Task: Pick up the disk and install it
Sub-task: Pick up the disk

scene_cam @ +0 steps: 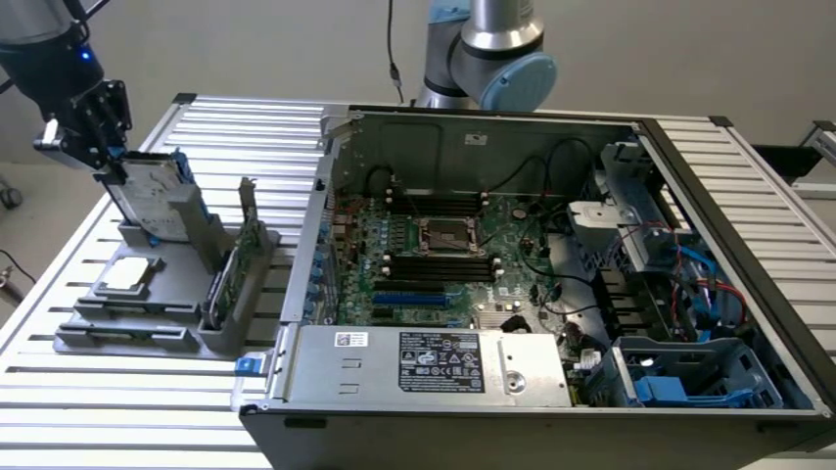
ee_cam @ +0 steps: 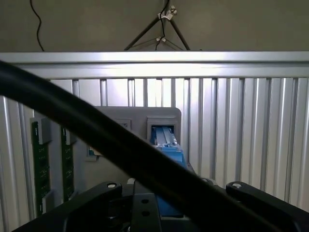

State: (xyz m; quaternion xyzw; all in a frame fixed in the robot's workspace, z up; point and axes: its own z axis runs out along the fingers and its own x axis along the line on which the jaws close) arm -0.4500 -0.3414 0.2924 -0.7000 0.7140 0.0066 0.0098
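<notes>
The disk (scene_cam: 151,201), a silver-grey drive with blue side rails, stands upright in a slot of the grey holder (scene_cam: 131,333) at the exterior view's left. My gripper (scene_cam: 110,166) comes down from above and its fingers clamp the disk's upper end. In the wrist view the disk's blue rail (ee_cam: 166,145) runs straight out between the black finger links (ee_cam: 260,198), down into the holder's slot. The open computer case (scene_cam: 549,127) lies to the right of the holder, with a drive cage holding blue parts (scene_cam: 692,377) at its near right corner.
A square silver chip (scene_cam: 128,274) lies in the holder, and thin green circuit cards (scene_cam: 222,279) stand in it beside the disk. A thick black cable (ee_cam: 96,130) crosses the wrist view. Everything rests on a ribbed metal table (scene_cam: 144,411). The arm's base (scene_cam: 490,59) stands behind the case.
</notes>
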